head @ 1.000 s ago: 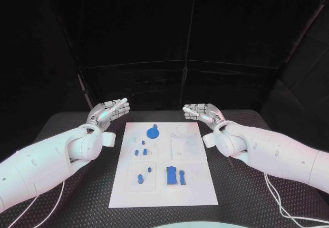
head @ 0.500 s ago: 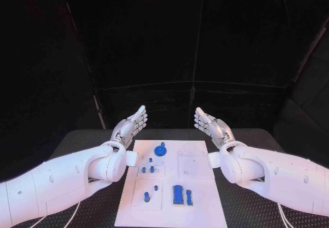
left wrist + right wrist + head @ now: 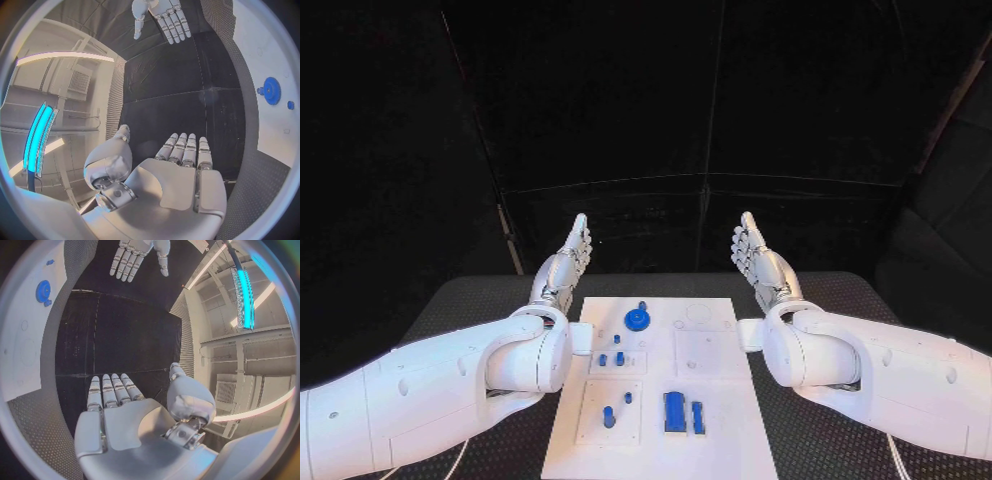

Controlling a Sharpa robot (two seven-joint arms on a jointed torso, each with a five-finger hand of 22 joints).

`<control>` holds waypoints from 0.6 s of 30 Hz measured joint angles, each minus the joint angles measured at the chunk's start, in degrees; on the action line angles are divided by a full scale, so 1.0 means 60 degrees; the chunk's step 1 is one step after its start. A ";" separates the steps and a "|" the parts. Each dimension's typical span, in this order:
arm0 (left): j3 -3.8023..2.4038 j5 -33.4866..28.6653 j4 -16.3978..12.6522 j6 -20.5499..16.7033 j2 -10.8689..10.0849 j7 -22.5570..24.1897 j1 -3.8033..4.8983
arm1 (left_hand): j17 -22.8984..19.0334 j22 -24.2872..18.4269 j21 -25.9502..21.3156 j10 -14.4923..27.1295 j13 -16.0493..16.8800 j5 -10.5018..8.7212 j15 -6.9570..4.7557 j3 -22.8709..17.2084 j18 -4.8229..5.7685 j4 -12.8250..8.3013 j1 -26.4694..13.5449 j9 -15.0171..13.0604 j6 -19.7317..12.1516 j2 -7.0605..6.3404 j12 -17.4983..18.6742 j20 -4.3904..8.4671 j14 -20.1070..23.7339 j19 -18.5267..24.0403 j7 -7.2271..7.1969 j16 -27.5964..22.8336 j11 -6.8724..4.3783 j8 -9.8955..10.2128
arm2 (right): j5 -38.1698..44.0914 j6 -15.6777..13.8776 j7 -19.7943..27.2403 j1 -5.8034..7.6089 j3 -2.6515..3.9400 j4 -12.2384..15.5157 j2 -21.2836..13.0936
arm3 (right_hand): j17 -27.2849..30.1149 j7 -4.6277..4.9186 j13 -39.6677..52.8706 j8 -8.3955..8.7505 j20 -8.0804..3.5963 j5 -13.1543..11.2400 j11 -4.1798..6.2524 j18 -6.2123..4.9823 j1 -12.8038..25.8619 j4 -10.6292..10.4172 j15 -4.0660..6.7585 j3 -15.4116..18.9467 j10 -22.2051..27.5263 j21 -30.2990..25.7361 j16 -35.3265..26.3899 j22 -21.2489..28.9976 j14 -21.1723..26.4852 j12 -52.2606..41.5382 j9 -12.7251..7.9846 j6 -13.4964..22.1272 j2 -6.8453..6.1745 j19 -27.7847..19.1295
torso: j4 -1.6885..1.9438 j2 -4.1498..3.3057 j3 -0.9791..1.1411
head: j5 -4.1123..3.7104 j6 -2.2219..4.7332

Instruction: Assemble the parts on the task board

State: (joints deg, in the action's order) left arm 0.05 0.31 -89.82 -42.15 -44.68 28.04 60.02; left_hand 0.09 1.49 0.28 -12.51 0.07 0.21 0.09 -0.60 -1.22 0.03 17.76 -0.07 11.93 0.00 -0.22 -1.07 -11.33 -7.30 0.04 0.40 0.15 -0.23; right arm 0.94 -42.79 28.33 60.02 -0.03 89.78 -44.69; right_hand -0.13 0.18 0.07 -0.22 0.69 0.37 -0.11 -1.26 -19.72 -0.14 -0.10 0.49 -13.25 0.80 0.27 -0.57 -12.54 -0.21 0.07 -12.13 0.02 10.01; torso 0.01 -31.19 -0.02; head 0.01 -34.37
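The white task board (image 3: 711, 365) lies in the middle of the black table. On it are a round blue gear part (image 3: 638, 319), several small blue pegs (image 3: 610, 357) and two upright blue blocks (image 3: 682, 411) near the front. My left hand (image 3: 568, 256) is raised above the table beyond the board's far left corner, fingers straight and together, holding nothing. My right hand (image 3: 759, 256) mirrors it beyond the far right corner, also flat and empty. The left wrist view shows the left hand (image 3: 178, 170), the right hand (image 3: 164, 17) and the gear (image 3: 272, 90); the right wrist view shows the right hand (image 3: 119, 412), the left hand (image 3: 134, 254) and the gear (image 3: 43, 291).
The black table (image 3: 473, 300) extends on both sides of the board. A dark curtain wall (image 3: 646, 120) stands behind the table's far edge.
The camera has tilted, shifting the whole picture. Both hands have straightened from curled fingers to flat, upright palms facing each other and risen higher. The parts on the board have not moved.
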 measured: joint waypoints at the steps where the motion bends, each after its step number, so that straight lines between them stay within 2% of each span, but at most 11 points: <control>1: 0.0000 -0.0010 -0.0001 -0.0043 0.0000 0.0011 0.0000 | 0.0000 -0.0030 0.0000 0.0076 0.0000 0.0000 -0.0001 0.0019 -0.0001 0.0019 -0.0100 0.0000 -0.0066 0.0001 0.0000 0.0031 0.0067 0.0031 -0.0003 0.0000 -0.0006 0.0000 | -0.0026 -0.0026 0.0016 0.0000 0.0000 0.0000 0.0000 | 0.0001 -0.0009 0.0000 0.0000 -0.0017 0.0000 0.0002 -0.0001 0.0126 0.0000 0.0006 0.0000 0.0078 -0.0026 0.0000 0.0013 0.0070 0.0000 0.0000 0.0074 -0.0001 -0.0063 | 0.0000 0.0001 0.0001 | 0.0000 0.0000; 3: 0.0000 -0.0024 -0.0002 -0.0094 -0.0001 0.0027 0.0000 | 0.0000 -0.0093 0.0000 0.0230 0.0000 0.0000 -0.0014 0.0021 0.0000 0.0017 -0.0337 0.0000 -0.0228 0.0001 0.0000 0.0107 0.0219 0.0107 -0.0001 0.0000 -0.0020 0.0000 | -0.0058 -0.0056 0.0036 0.0000 0.0000 0.0001 0.0000 | 0.0001 -0.0017 0.0001 0.0000 -0.0051 0.0000 0.0001 -0.0001 0.0362 0.0021 0.0002 -0.0021 0.0241 -0.0026 0.0000 0.0037 0.0237 0.0000 0.0000 0.0221 -0.0001 -0.0187 | 0.0000 0.0001 0.0002 | 0.0000 0.0000; 10: 0.0001 -0.0049 -0.0004 -0.0210 -0.0001 0.0063 0.0000 | 0.0000 -0.0197 0.0000 0.0688 0.0002 0.0000 -0.0016 0.0045 -0.0001 -0.0007 -0.1000 -0.0002 -0.0678 0.0003 0.0000 0.0142 0.0624 0.0492 -0.0005 0.0000 -0.0044 0.0000 | -0.0129 -0.0123 0.0076 0.0000 -0.0001 0.0002 0.0000 | 0.0011 -0.0036 0.0001 0.0000 -0.0085 0.0000 0.0033 -0.0003 0.1065 0.0026 0.0020 -0.0026 0.0706 -0.0069 0.0000 0.0068 0.0670 0.0000 0.0000 0.0645 -0.0004 -0.0535 | -0.0003 0.0002 0.0003 | 0.0000 0.0000; 12: 0.0001 -0.0055 -0.0004 -0.0228 -0.0001 0.0069 0.0000 | 0.0001 -0.0208 0.0000 0.0814 0.0003 0.0000 -0.0014 0.0045 -0.0002 -0.0007 -0.1169 -0.0002 -0.0745 0.0000 0.0000 0.0155 0.0735 0.0709 -0.0009 0.0000 -0.0025 0.0000 | -0.0142 -0.0133 0.0083 0.0000 -0.0001 0.0002 0.0000 | 0.0011 -0.0020 0.0002 0.0000 -0.0094 0.0000 0.0014 0.0147 0.1264 0.0026 0.0005 -0.0025 0.0840 -0.0069 0.0000 0.0070 0.0782 0.0000 0.0001 0.0768 -0.0001 -0.0614 | -0.0003 0.0002 0.0003 | 0.0000 0.0000; 14: 0.0001 -0.0060 -0.0004 -0.0241 -0.0001 0.0071 0.0000 | 0.0001 -0.0216 0.0000 0.0896 0.0003 0.0000 -0.0013 0.0045 -0.0002 -0.0007 -0.1311 -0.0003 -0.0856 0.0001 0.0000 0.0162 0.0798 0.0846 0.0005 0.0000 -0.0024 0.0000 | -0.0150 -0.0141 0.0089 0.0000 -0.0001 0.0002 0.0000 | 0.0011 -0.0044 0.0002 0.0000 -0.0113 0.0000 0.0037 0.0148 0.1440 0.0026 0.0021 -0.0025 0.0950 -0.0069 0.0000 0.0080 0.0901 0.0000 0.0001 0.0855 0.0001 -0.0694 | -0.0003 0.0002 0.0003 | 0.0000 0.0000; 16: 0.0001 -0.0064 -0.0004 -0.0254 -0.0001 0.0074 0.0000 | 0.0001 -0.0224 0.0000 0.0976 0.0004 0.0000 -0.0016 0.0045 0.0144 -0.0007 -0.1436 -0.0003 -0.0945 -0.0002 0.0000 0.0177 0.0899 0.0919 -0.0010 0.0000 -0.0026 0.0000 | -0.0157 -0.0147 0.0094 0.0000 -0.0001 0.0002 0.0000 | 0.0011 -0.0026 0.0002 0.0000 -0.0098 0.0000 0.0022 0.0147 0.1583 0.0026 0.0012 -0.0025 0.1036 -0.0069 0.0000 0.0080 0.0968 0.0000 0.0001 0.0941 0.0000 -0.0790 | -0.0003 0.0002 0.0003 | 0.0000 0.0000; 17: 0.0001 -0.0066 -0.0004 -0.0257 -0.0001 0.0075 0.0000 | 0.0000 -0.0228 0.0000 0.1057 0.0004 0.0000 -0.0015 0.0045 0.0146 -0.0007 -0.1525 -0.0004 -0.1039 -0.0019 0.0000 0.0163 0.0955 0.0992 -0.0008 0.0000 -0.0019 0.0000 | -0.0159 -0.0150 0.0096 0.0000 -0.0001 0.0002 0.0000 | 0.0011 -0.0037 0.0002 0.0000 -0.0098 0.0000 0.0015 0.0146 0.1640 0.0026 0.0014 -0.0025 0.1070 -0.0069 0.0000 0.0080 0.1020 0.0000 0.0001 0.0962 -0.0008 -0.0893 | -0.0003 0.0002 0.0003 | 0.0000 0.0000; 18: 0.0001 -0.0067 -0.0005 -0.0261 -0.0001 0.0076 0.0000 | -0.0003 -0.0233 0.0000 0.1398 0.0004 0.0000 -0.0012 0.0045 0.0147 -0.0007 -0.1804 -0.0004 -0.1350 -0.0006 0.0000 0.0173 0.1272 0.1134 0.0001 0.0000 -0.0013 -0.0001 | -0.0162 -0.0152 0.0097 0.0000 -0.0001 0.0002 0.0000 | 0.0011 -0.0035 0.0002 0.0000 -0.0110 0.0000 0.0017 0.0147 0.1678 0.0026 0.0034 -0.0025 0.1110 -0.0070 0.0000 0.0080 0.1050 0.0000 0.0002 0.1025 -0.0032 -0.1006 | -0.0003 0.0002 0.0003 | 0.0001 0.0000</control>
State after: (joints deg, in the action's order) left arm 0.06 -0.10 -89.85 -43.72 -44.69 28.49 60.02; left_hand 0.08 0.09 0.28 -4.13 0.09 0.22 0.03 -0.33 -0.34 -0.01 6.93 -0.09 3.83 -0.04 -0.22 -0.03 -3.70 -0.49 0.05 0.40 0.07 -0.24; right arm -0.03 -43.71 28.91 60.02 -0.04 89.80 -44.69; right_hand -0.06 -0.02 0.08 -0.23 0.03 0.37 0.00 -0.38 -9.65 0.02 0.10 0.34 -6.59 0.38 0.27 -0.09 -6.24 -0.21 0.08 -5.98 -0.18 3.97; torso -0.01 -31.18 0.00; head 0.01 -34.37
